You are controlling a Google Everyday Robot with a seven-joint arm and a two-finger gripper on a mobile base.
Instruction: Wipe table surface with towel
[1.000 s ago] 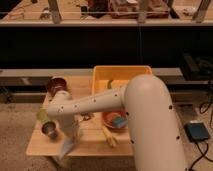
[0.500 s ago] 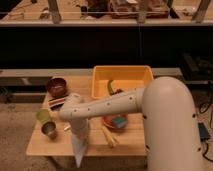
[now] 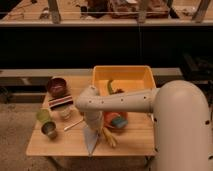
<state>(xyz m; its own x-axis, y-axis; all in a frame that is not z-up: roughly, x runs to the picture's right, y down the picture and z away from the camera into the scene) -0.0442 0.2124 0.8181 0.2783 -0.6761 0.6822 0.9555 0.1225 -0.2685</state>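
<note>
One claw (image 3: 93,126), clamped on the towel (image 3: 91,141), dangles it limp over the front of the table (image 3: 55,144).

One camera only, high up behind the arm (image 3: 182,125), whose white bulk fills the lower right, close to the lens. It looks down and forward across the surface (image 3: 55,142), gripper (image 3: 93,125) near its front edge, grey bench (image 3: 30,79) beyond.

The gripper (image 3: 92,125) holds the towel (image 3: 91,141) hanging over the table (image 3: 52,146), beside the orange bowl (image 3: 111,121).
</note>
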